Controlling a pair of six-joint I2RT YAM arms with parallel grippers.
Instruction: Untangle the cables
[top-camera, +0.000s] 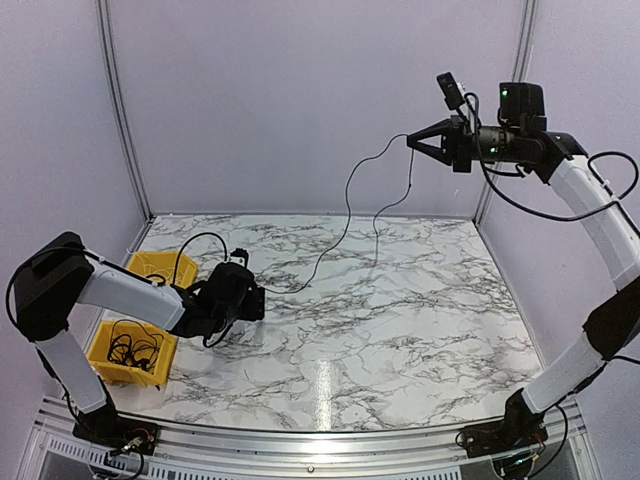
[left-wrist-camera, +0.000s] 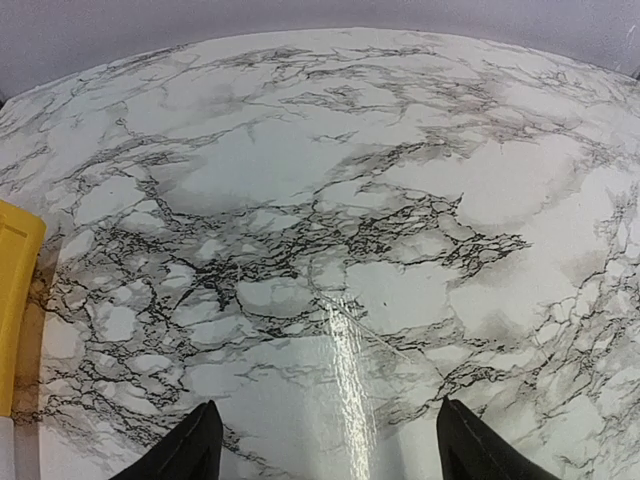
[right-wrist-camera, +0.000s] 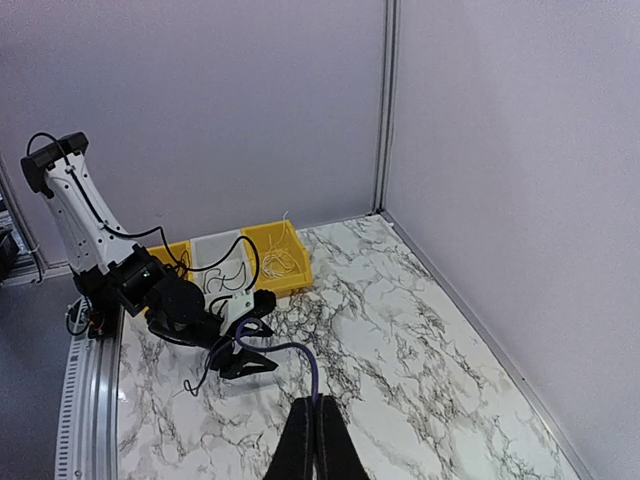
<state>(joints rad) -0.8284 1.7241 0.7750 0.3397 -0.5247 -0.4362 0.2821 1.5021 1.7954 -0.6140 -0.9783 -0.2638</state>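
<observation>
Two yellow bins at the left edge of the bench (top-camera: 400, 330), one behind the other. In the near bin (top-camera: 125, 376), a loose bunch of thin black cables (top-camera: 132, 345). In the far bin (top-camera: 150, 265), some thin loops, too small to make out. Between the two, the left arm (top-camera: 120, 290), lying across and hiding part of both.

Low over the bench, just beside the bins, the left jaws: spread wide, holding nothing.

One more cable (top-camera: 347, 195) out of the bins, pinched tight in the right jaws, high above the back right corner. Two strands hanging down from there. Longer strand trailing onto the bench and ending near the left jaws. Shorter strand dangling over the back of the bench.

Two arms in all, the right arm (top-camera: 600, 230) reaching up from the near right corner. Grey walls (top-camera: 300, 100) all round.
</observation>
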